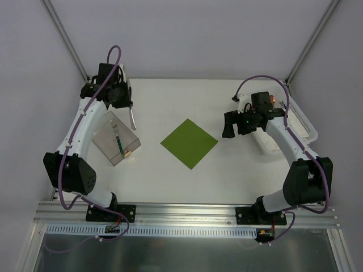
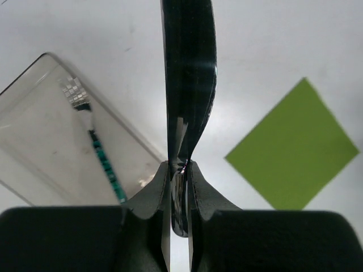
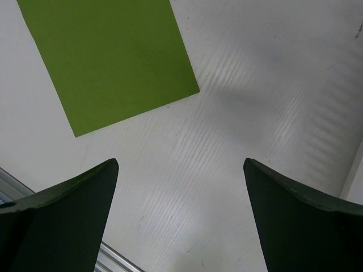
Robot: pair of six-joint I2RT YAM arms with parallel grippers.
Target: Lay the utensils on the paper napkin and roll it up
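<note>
The paper napkin (image 1: 189,143) lies flat as an olive-green square, turned like a diamond, in the middle of the table; it also shows as the napkin (image 2: 294,147) and the napkin (image 3: 110,62). My left gripper (image 1: 130,105) (image 2: 180,170) is shut on a slim, shiny utensil (image 1: 133,118) (image 2: 190,68), left of the napkin and above the table. Another utensil (image 1: 119,139) (image 2: 102,158), with a green handle, lies in a clear box (image 1: 108,148). To the napkin's right, my right gripper (image 1: 229,126) (image 3: 180,164) hangs open over bare table with nothing in it.
The clear box (image 2: 34,141) sits at the left beside my left arm. A white basket (image 1: 303,122) stands at the far right behind my right arm, with copper-tipped cutlery (image 1: 273,102) showing in it. A metal rail (image 1: 187,212) runs along the near edge.
</note>
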